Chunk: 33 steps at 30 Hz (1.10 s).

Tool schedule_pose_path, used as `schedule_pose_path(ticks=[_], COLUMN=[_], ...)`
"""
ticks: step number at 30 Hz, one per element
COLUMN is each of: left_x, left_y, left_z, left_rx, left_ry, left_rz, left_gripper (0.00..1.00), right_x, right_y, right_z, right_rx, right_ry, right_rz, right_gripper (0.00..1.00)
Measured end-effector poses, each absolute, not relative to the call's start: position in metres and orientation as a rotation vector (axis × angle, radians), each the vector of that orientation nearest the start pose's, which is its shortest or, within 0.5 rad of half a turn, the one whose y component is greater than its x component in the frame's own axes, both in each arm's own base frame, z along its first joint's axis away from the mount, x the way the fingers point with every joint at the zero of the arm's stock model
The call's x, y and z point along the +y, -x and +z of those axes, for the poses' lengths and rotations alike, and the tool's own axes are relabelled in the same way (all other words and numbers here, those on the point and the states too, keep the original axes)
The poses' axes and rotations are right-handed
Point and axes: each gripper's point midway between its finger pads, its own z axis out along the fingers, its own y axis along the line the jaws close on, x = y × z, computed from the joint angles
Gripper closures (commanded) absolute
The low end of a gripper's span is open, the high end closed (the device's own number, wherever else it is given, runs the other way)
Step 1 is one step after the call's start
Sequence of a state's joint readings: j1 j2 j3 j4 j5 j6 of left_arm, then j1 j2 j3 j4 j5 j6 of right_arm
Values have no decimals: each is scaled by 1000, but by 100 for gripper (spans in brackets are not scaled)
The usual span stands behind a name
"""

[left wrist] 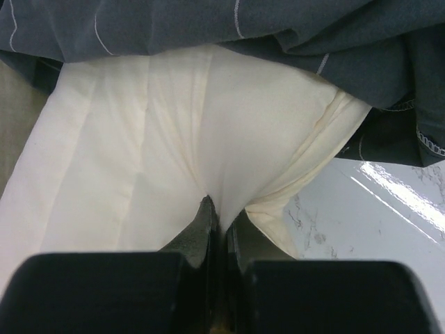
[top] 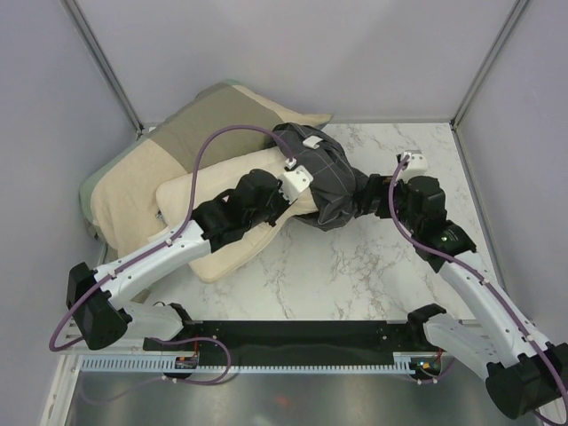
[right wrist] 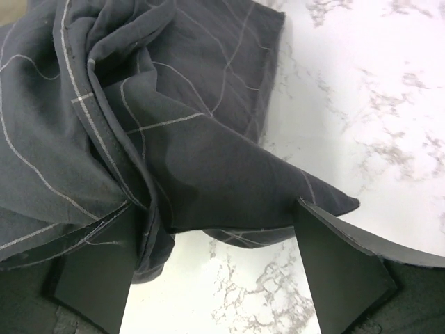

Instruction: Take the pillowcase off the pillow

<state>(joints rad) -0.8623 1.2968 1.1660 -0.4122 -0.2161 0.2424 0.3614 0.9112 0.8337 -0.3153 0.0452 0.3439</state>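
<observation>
The cream pillow (top: pixel 222 222) lies left of centre, its right end still under the bunched charcoal pillowcase (top: pixel 324 182). In the left wrist view my left gripper (left wrist: pixel 219 216) is shut on a fold of the cream pillow (left wrist: pixel 174 139), with the pillowcase (left wrist: pixel 278 28) just beyond it. My left gripper (top: pixel 297 191) sits at the pillowcase's left edge. My right gripper (top: pixel 359 200) is at the pillowcase's right edge. In the right wrist view it (right wrist: pixel 215 243) is open, fingers (right wrist: pixel 341 264) spread, with a corner of the pillowcase (right wrist: pixel 208 174) hanging between them above the table.
A larger olive-and-tan pillow (top: pixel 151 169) lies behind and left of the cream one, against the left wall. White marble table (top: pixel 355 275) shows in front and to the right. Grey walls close the back and sides.
</observation>
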Motion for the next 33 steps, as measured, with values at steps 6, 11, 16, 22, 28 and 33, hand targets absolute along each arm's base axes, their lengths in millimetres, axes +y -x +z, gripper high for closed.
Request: schedule_pose_path(ticks=[6,11,16,22,28,33], left_x=[-258,-254,-253,-254,-255,-254], left_y=[-288,-287,-286,-285,-283,-281], left_z=[233,229,228,230,236,243], left_rx=[1869,1891,1893,1886,1872,1854], left_ry=[-988,-997,-999,-1000,-999,-992], left_rz=[-142,-131,-131,-143,-164,-185], left_gripper=[98,98,98,98,98,98], right_x=[143,168,177,154,106,95], right_y=[-309,-303,-297,-300,-314,-315], right_z=[204,185,194,196,198,195], right_rx=[1982,2007,1969,1981,1995,2011], right_ry=[74,159,217,149,-1,-20], right_rz=[598,765,828,753,620,587], right_gripper=[19,57,100,100,100,100])
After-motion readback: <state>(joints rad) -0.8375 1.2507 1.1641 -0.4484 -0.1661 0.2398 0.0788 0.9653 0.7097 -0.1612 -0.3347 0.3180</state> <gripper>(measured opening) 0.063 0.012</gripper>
